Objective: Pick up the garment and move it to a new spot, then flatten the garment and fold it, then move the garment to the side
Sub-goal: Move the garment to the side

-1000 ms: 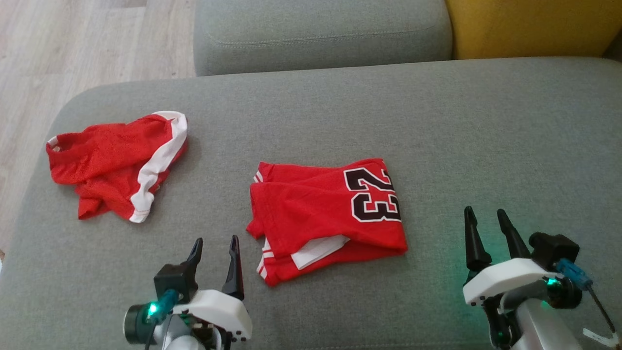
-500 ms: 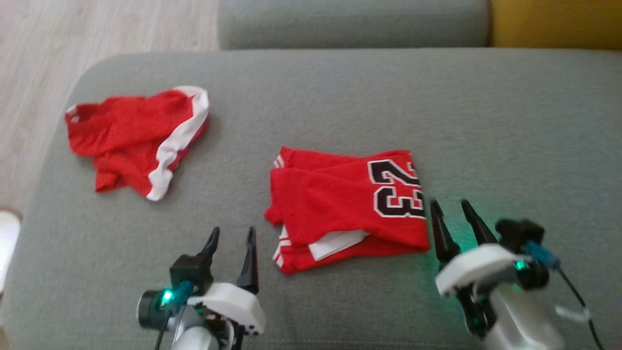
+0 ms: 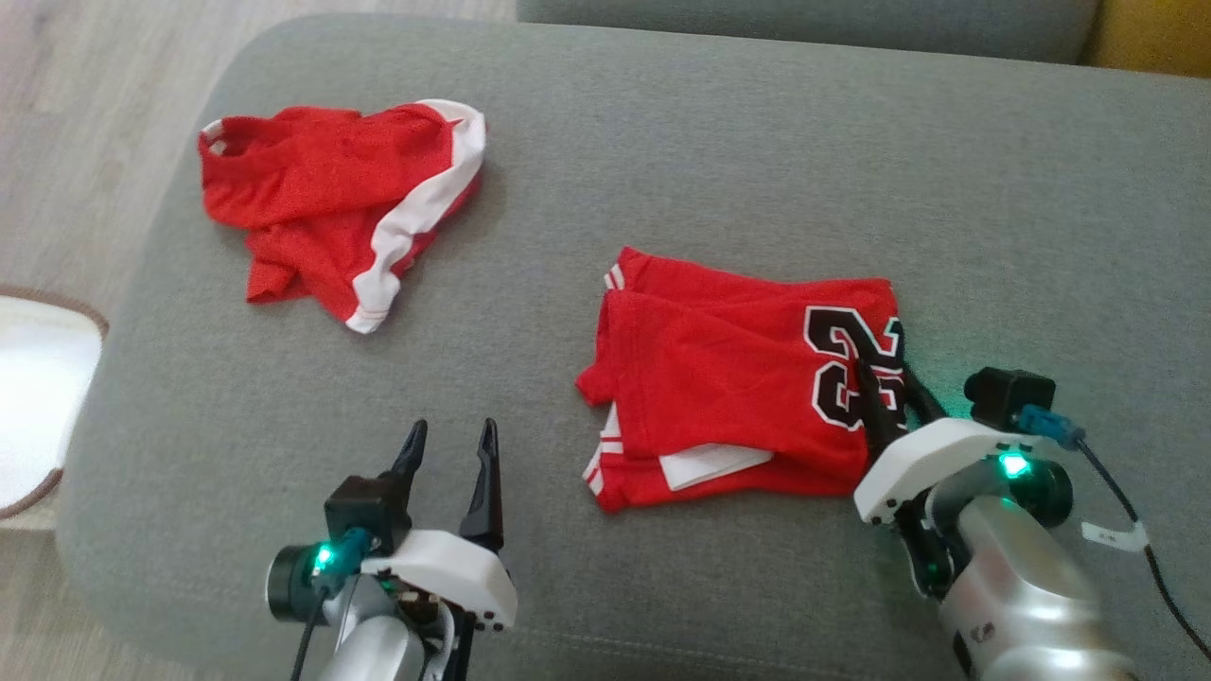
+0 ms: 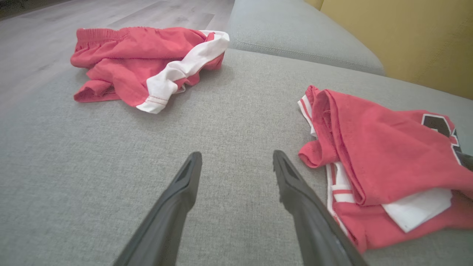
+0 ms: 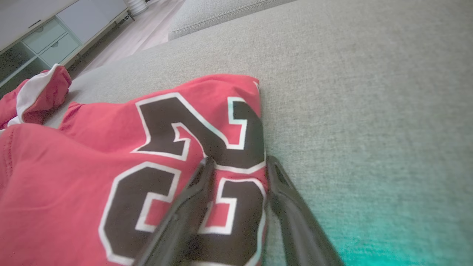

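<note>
Garment (image 3: 719,378) edge between parted fingers of right claw (image 5: 240,160); left claw (image 3: 454,426) agape, empty.

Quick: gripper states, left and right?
Left gripper: open, empty.
Right gripper: open, straddling the edge of the jersey, not clamped.

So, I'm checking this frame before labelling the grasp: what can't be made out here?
Right wrist view: the right claw straddles the edge of the jersey, jaws apart; its own fingers hide whether the tips touch fabric.
Head view: the jersey's lower layers, covered by its top fold.
Left wrist view: the jersey's numbered end, cut by the right edge.
Head view: a pale object, cut off at the left edge.
</note>
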Controlling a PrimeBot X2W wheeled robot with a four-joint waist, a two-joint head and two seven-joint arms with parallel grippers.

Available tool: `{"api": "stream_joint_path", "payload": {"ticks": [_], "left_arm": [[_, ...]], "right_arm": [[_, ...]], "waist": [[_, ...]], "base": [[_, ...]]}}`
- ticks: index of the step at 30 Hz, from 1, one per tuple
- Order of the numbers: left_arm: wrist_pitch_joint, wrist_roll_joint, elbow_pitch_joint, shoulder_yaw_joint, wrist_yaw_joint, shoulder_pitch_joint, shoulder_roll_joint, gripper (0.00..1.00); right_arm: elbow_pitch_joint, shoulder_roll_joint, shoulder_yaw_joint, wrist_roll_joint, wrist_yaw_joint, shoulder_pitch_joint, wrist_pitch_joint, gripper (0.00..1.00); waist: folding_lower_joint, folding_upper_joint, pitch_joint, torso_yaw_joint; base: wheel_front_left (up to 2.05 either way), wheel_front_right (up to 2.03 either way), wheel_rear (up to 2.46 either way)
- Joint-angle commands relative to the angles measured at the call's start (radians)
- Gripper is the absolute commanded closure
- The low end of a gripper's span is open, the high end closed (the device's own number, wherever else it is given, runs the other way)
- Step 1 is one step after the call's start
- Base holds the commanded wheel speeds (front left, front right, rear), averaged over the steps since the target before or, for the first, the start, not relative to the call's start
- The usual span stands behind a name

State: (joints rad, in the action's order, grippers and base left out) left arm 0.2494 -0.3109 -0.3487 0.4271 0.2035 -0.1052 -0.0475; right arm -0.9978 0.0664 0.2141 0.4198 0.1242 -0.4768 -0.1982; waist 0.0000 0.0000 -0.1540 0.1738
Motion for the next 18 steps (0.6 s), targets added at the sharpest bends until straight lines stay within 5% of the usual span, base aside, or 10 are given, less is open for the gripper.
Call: {"api": "stream_joint_path", "payload": {"ticks": [1,7,18], "left_arm": [[0.012,0.002,0.034,-0.036,0.001,-0.042,-0.003,0.00],[0.012,-0.004,0.033,-0.040,-0.008,-0.049,-0.003,0.00],[0.012,0.012,-0.016,-0.037,-0.029,-0.137,-0.003,0.00]], "right_arm": [[-0.003,-0.011,0.036,0.016,0.007,0.003,-0.003,1.00],[0.015,-0.014,0.086,0.067,0.007,-0.025,-0.042,1.00],[0.086,-0.016,0.218,0.185,0.007,-0.079,-0.057,1.00]], "waist": [[0.0000,0.0000,0.006,-0.025],[0.0000,0.0000,0.016,-0.179],[0.0000,0.0000,-0.018,-0.607]], "base": [[0.00,0.00,0.00],[0.00,0.00,0.00],[0.00,0.00,0.00]]}}
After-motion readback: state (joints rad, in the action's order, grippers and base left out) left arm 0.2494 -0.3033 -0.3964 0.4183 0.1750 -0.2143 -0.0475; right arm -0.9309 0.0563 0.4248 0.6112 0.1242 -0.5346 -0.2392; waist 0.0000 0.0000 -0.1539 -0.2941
